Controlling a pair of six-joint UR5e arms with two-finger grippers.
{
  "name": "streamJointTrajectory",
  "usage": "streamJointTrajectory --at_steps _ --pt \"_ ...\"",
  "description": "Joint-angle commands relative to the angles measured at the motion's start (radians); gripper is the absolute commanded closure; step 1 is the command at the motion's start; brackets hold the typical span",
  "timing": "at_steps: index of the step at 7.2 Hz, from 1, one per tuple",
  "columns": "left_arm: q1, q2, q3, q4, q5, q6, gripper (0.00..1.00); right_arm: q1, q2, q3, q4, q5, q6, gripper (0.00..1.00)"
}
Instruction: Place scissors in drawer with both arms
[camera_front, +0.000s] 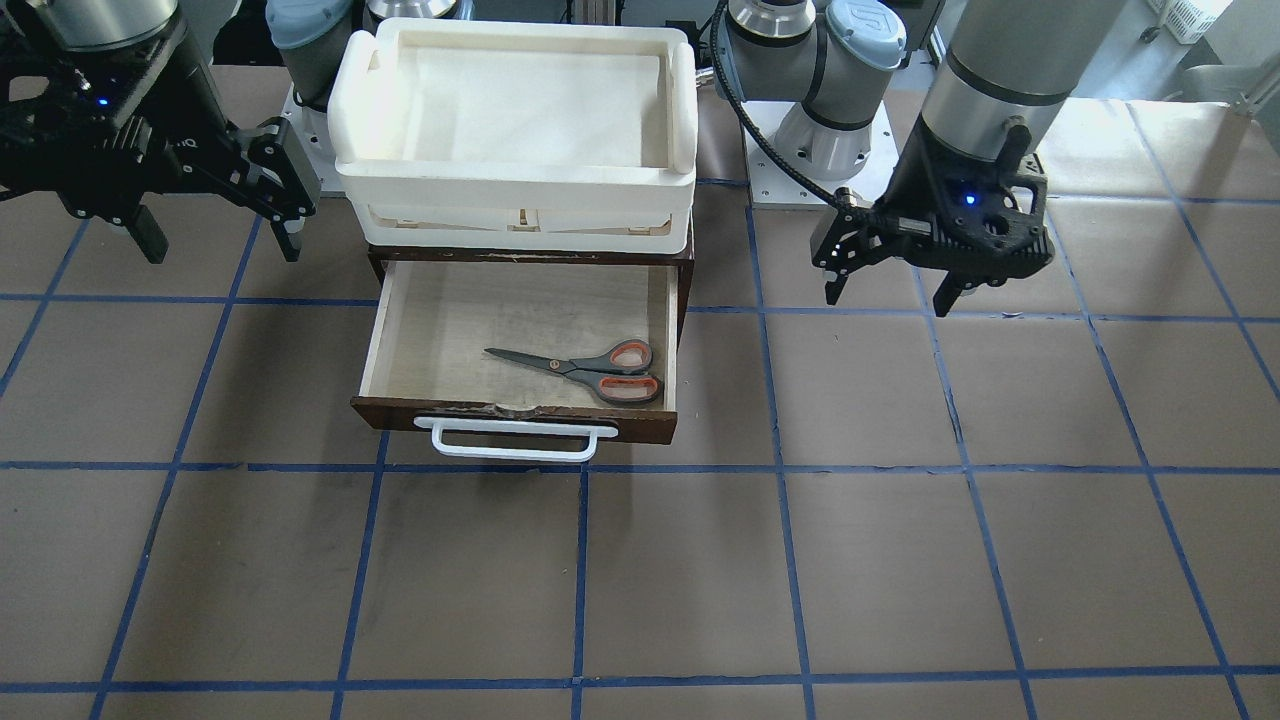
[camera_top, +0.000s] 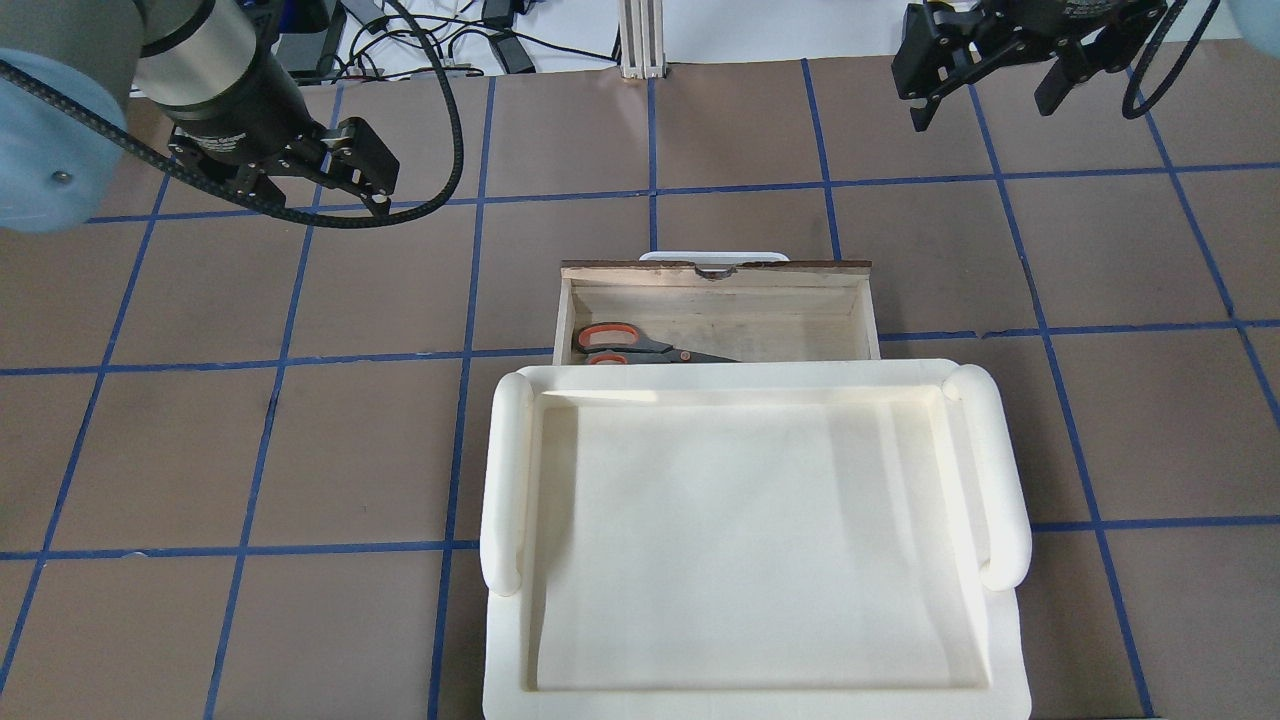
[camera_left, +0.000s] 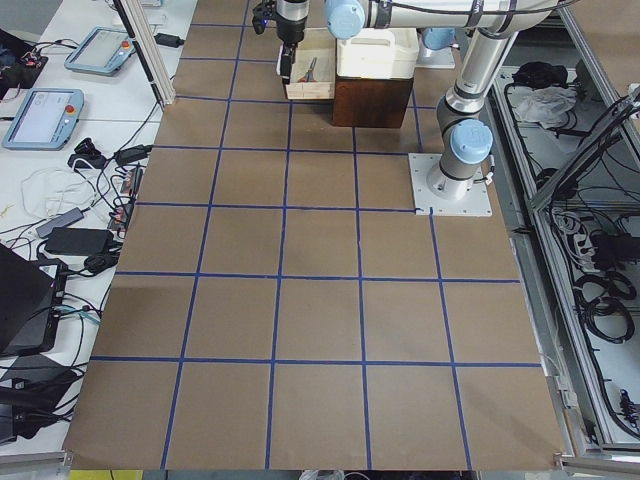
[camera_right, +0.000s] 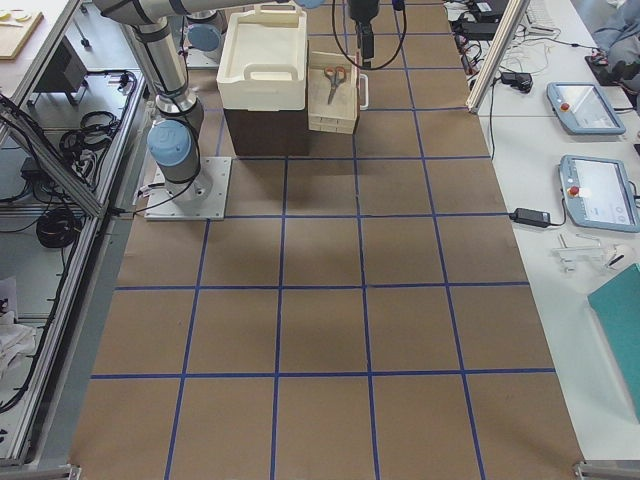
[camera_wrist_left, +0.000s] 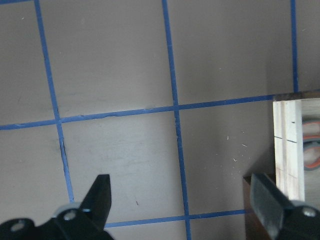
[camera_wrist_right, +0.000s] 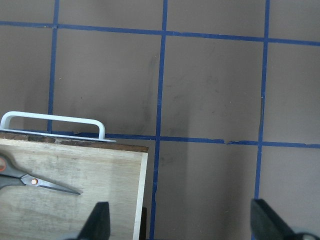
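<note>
The scissors (camera_front: 585, 367) lay flat in the open dark brown drawer (camera_front: 470, 310) — blades closed, grey handles lined orange-red. In the front-facing view the blades pointed to 9 o'clock and the handles sat toward the drawer's 4 o'clock corner. The left gripper (camera_front: 888, 300) hung at 2 o'clock and the right gripper (camera_front: 222, 250) at 10 o'clock — both spread wide, empty.

Front and overhead views face each other, steeply down, sharing the drawer (camera_front: 450, 320). Side views look along the desk (camera_left: 320, 240) from afar. Wrist views look down, close.
</note>
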Motion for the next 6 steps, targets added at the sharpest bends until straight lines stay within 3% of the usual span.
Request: streamJointTrajectory --at_steps 1,6 --pt "0.033 0.025 -0.027 -0.017 0.011 -0.001 0.0 0.0 0.0 0.0 -0.003 -0.001 0.0 0.0" --pt "0.031 0.037 -0.053 -0.022 0.008 -0.001 0.0 0.0 0.0 0.0 -0.003 -0.003 0.0 0.0"
